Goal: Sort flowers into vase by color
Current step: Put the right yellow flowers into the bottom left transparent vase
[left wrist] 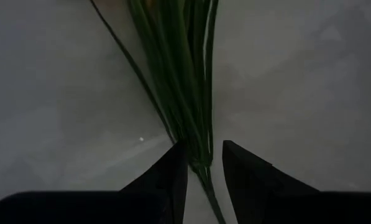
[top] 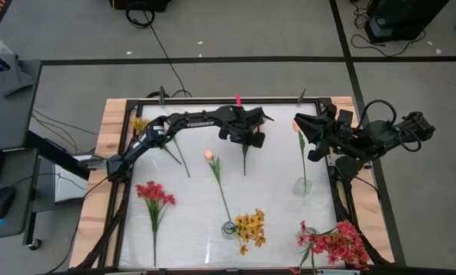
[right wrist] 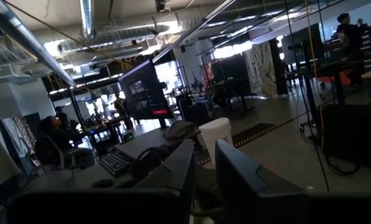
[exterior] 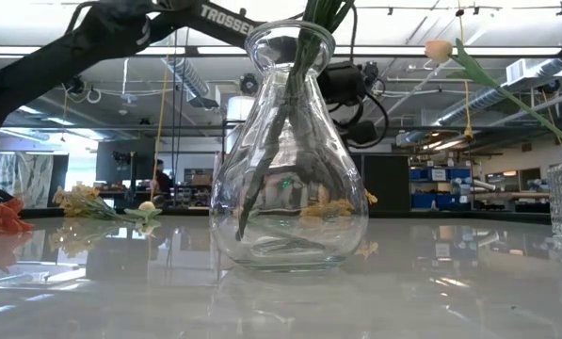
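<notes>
My left gripper (top: 247, 137) reaches over the table's far middle, part open around a green-stemmed flower (top: 245, 159); its blossoms are hidden. My right gripper (top: 310, 136) hovers at the far right, slightly open, beside a peach tulip (top: 296, 126) whose stem stands in a small glass vase (top: 302, 186). A round clear vase (exterior: 285, 160) near the front edge holds the stem of another peach tulip. On the table lie a red cluster (top: 155, 195) and a yellow cluster (top: 140, 124). More red flowers (top: 336, 244) sit at the near right corner. My left gripper has the flower's stem (left wrist: 199, 155) between its two open fingers (left wrist: 166, 180), just where the bundle of long leaves begins. The fingers point down from above. The thin bare stem (left wrist: 215, 208) runs on past them. Whether the flower touches the table I cannot tell.
A black frame (top: 212, 101) borders the white table top. The left arm (top: 182, 122) spans the far left part of the table. Free surface lies in the middle between the two vases. People and desks show in the room beyond.
</notes>
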